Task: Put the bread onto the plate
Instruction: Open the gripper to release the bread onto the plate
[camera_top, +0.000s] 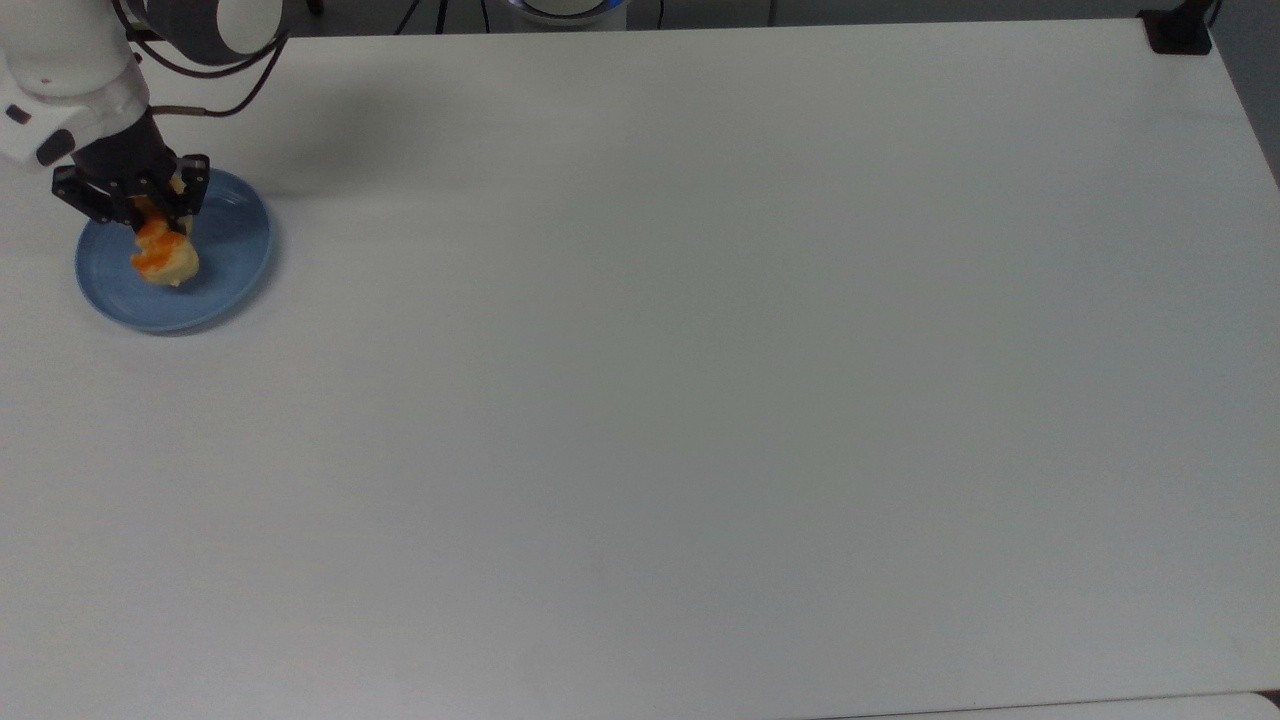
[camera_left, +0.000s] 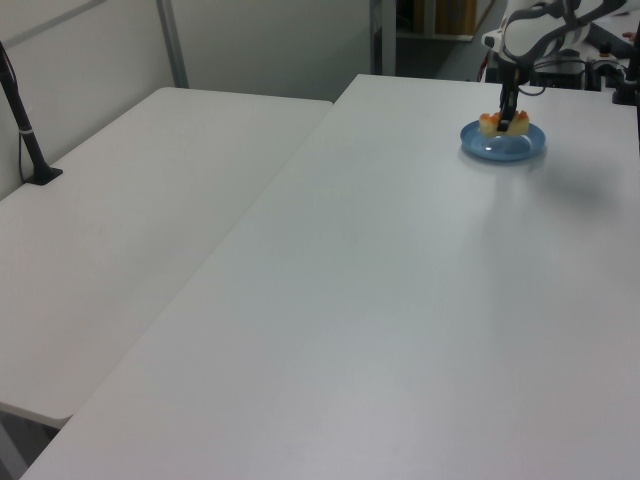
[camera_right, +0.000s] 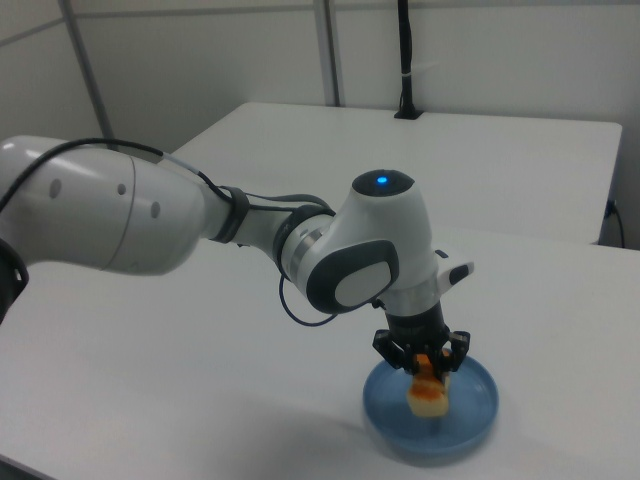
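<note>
Bread (camera_top: 165, 257) pinched in gripper (camera_top: 150, 215), held low over plate (camera_top: 228, 280) centre for release w/o rolling off.

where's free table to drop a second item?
Nearly all of the table is bare: everything to the top view's right of the plate, and below it. The crowded spot is the top view's upper-left corner, where the gripper holds the bread over the plate.
</note>
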